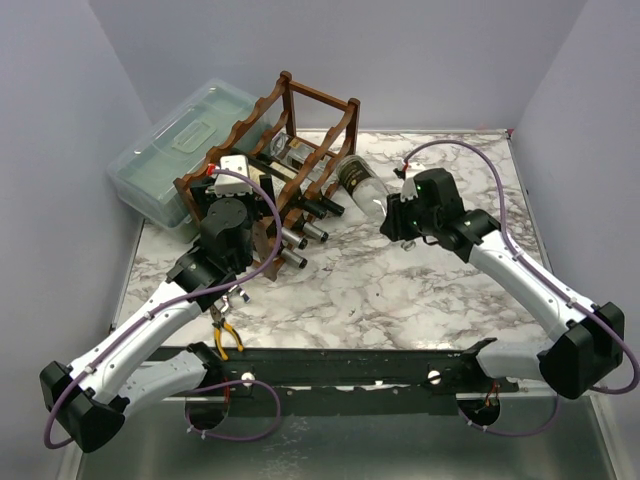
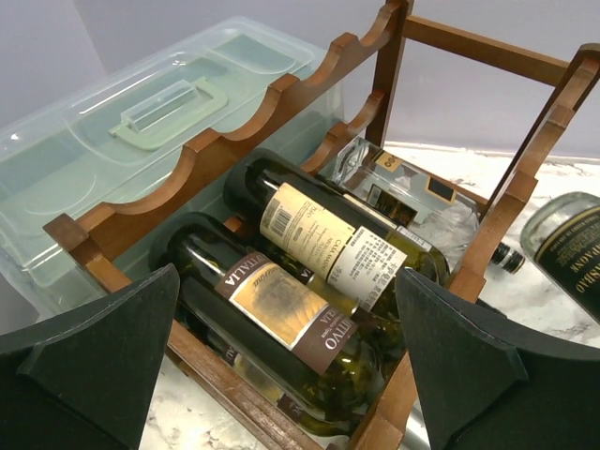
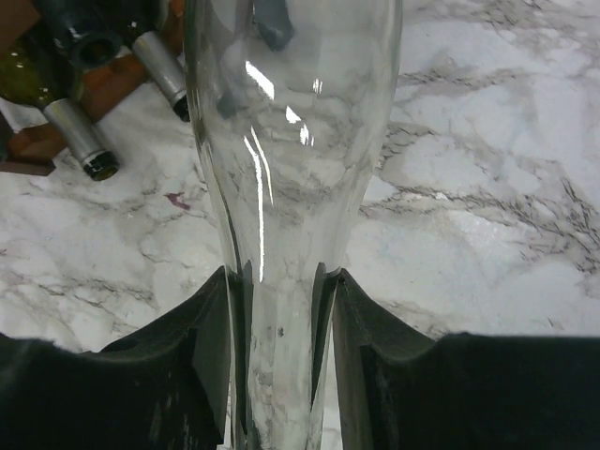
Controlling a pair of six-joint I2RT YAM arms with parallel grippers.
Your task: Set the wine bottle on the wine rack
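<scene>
Right pincer (image 3: 279,309) is clamped on the neck of the clear wine bottle (image 1: 358,180). From it the bottle's long axis runs base first toward the wine rack (image 1: 243,133), ending just beside its right side. Left pincer (image 2: 291,375), jaws apart, is near the rack's other side.

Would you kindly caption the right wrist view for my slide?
Right gripper grips a clear bottle by the neck; marble table behind.
</scene>
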